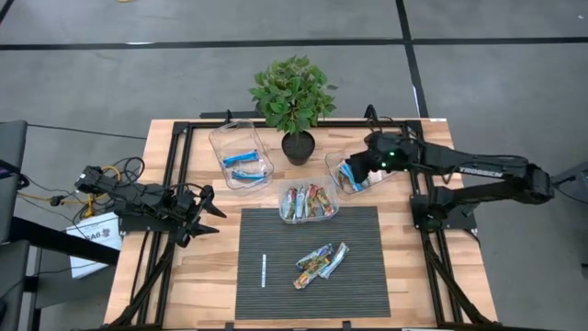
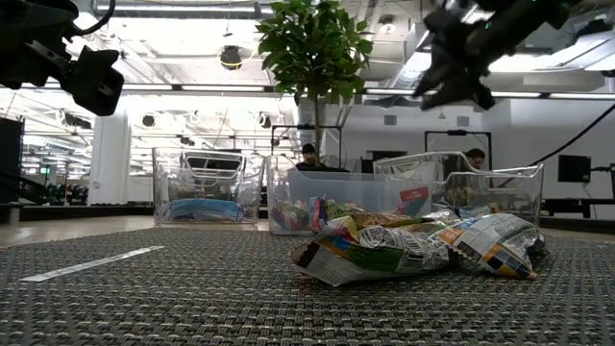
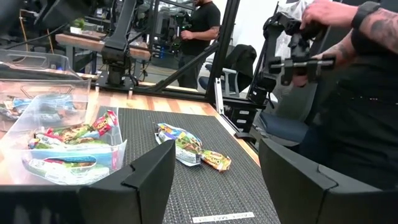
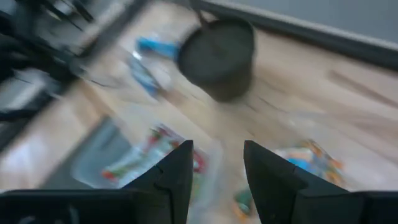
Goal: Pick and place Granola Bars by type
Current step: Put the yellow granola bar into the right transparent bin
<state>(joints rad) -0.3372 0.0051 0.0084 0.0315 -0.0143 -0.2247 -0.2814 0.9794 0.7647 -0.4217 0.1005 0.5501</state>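
High view: straight down on my whole table (image 1: 184, 276). Low view: mat (image 2: 192, 298) level, close to bar pile (image 2: 413, 252), facing tubs and plant (image 2: 312, 48). My left wrist looks across mat toward same pile. My right wrist looks down on tubs, pot (image 4: 217, 56).

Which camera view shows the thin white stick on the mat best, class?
The high view: the white stick lies whole and unobstructed on the dark mat. The low view shows it foreshortened; the left wrist view catches it at the edge; the right wrist view misses it.
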